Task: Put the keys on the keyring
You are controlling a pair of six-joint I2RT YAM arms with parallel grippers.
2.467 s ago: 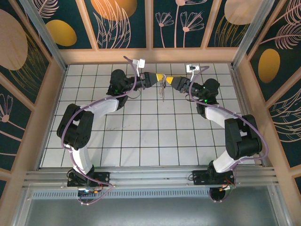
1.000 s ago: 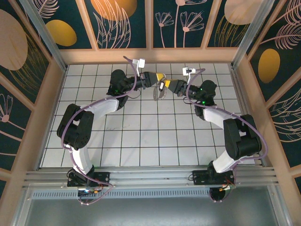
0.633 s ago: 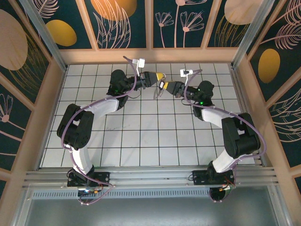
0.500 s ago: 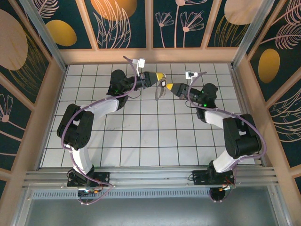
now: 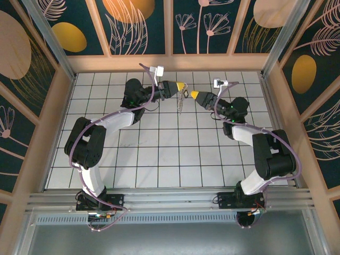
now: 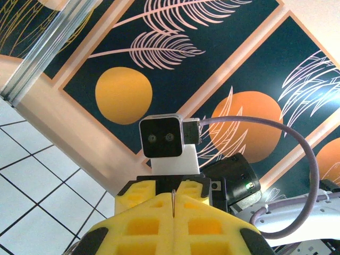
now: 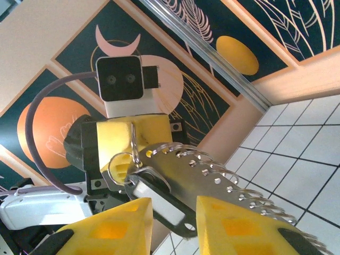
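My left gripper (image 5: 181, 86) is raised over the far middle of the tiled floor and shut on the keyring (image 5: 181, 101), which hangs down from its yellow fingers. In the left wrist view a thin metal edge of the keyring (image 6: 173, 197) stands in the seam of the closed left gripper (image 6: 173, 204). The right wrist view shows the keyring (image 7: 223, 170) as a silvery plate with holes and wire loops along one edge. A black key (image 7: 159, 197) tag hangs against it from a small wire ring. My right gripper (image 5: 194, 94) (image 7: 174, 206) is open just right of the keyring, apart from it.
White tiled floor (image 5: 159, 149) is boxed in by wooden walls with dark painted panels. The two arms face each other tip to tip at the back. The right arm's camera (image 6: 164, 139) shows close in front of the left fingers.
The right gripper has drawn back to the right, off the keyring. The keyring, tilted between both grippers before, now hangs straight down from the left gripper alone.
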